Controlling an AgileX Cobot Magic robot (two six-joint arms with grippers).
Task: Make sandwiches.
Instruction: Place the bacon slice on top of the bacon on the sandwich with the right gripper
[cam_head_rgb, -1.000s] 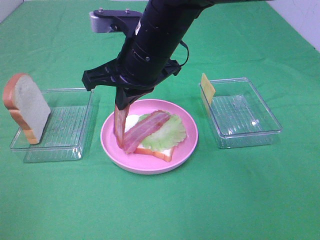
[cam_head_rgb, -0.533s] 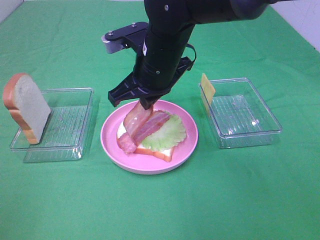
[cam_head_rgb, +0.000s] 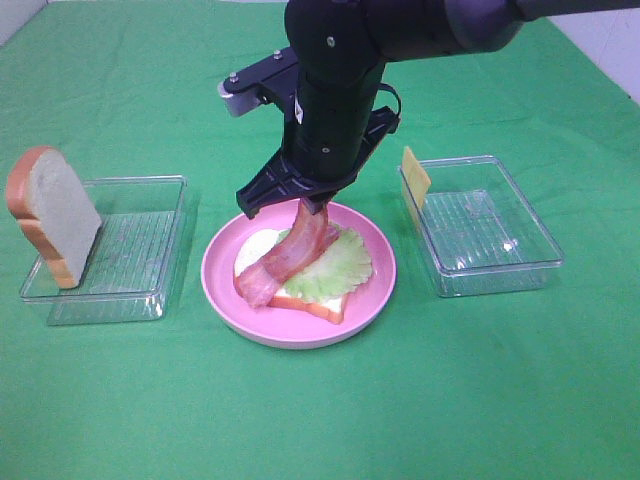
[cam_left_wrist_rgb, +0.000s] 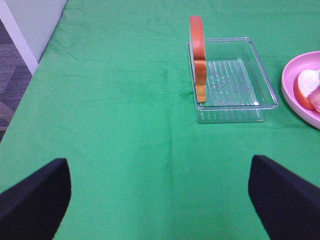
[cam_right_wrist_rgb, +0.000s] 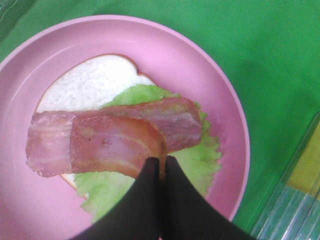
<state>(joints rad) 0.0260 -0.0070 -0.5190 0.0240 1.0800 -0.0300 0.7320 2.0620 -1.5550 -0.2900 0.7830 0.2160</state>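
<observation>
**A:** As the last second passed, second bacon strip (cam_head_rgb: 283, 258) swung from dangling at the edge of the pink plate (cam_head_rgb: 222, 300) to lying along first strip (cam_right_wrist_rgb: 180, 120), over lettuce (cam_head_rgb: 345, 268) and bread slice (cam_right_wrist_rgb: 90, 85).

**B:** Nearly laid, then. Right gripper (cam_head_rgb: 312, 207) still pinches its raised end, jaws closed, pointing nearly straight down over the plate. Left gripper (cam_left_wrist_rgb: 160, 200) gapes wide, empty, short of the clear tray (cam_left_wrist_rgb: 230, 114).

Pink plate (cam_head_rgb: 292, 336) between clear trays (cam_head_rgb: 135, 262)
</observation>
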